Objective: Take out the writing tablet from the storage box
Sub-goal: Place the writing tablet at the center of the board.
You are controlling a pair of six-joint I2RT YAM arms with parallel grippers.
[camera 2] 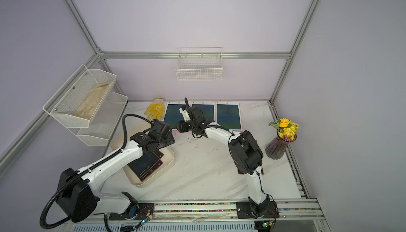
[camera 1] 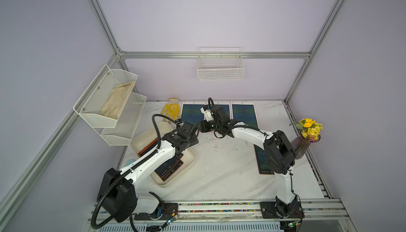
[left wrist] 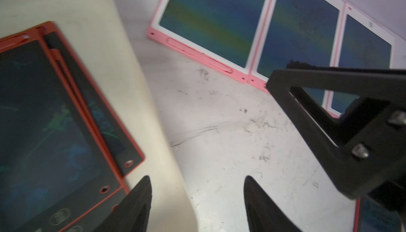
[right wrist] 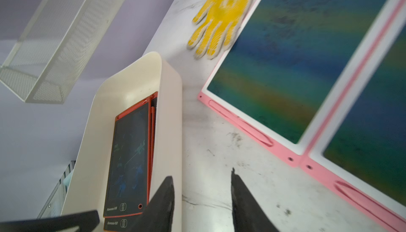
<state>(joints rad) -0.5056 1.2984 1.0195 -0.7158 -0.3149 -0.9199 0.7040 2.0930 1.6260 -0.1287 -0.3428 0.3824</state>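
Both jaws spread, empty: left gripper (left wrist: 197, 189) above the storage box (left wrist: 134, 92) rim, right gripper (right wrist: 201, 176) just beside it. Two orange writing tablets (left wrist: 50, 121) lie stacked inside, near the left edge of the bench (camera 1: 219, 176). I risk pinching both, or clashing arms.

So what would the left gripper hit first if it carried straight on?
Probably the table top, just beside the rim of the storage box; the left gripper tilts down toward it. The pink-framed tablets lie farther along, though depth is unclear.
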